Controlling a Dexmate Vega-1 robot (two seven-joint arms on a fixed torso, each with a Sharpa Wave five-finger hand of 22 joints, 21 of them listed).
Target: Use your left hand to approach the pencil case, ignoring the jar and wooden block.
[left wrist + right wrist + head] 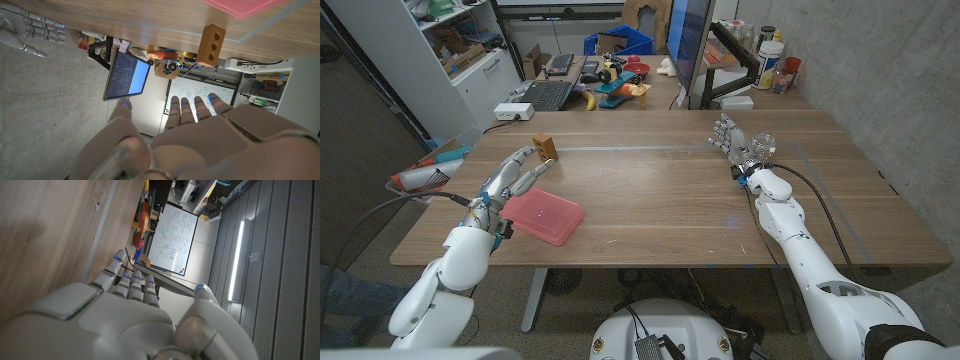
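1. The flat pink plastic pencil case (543, 217) lies on the wooden table (670, 190) at about 8 o'clock from the table's centre, near the front edge.
2. The left hand (510, 180) hovers just beside the case's 10 o'clock corner, fingers spread and extended, holding nothing.
3. The small brown wooden block with holes (545, 148) stands at 12 o'clock from the case, apart from it.
4. The clear glass jar (764, 148) sits at 2 o'clock on the table, just beside the right hand (732, 140), whose fingers are apart and empty.
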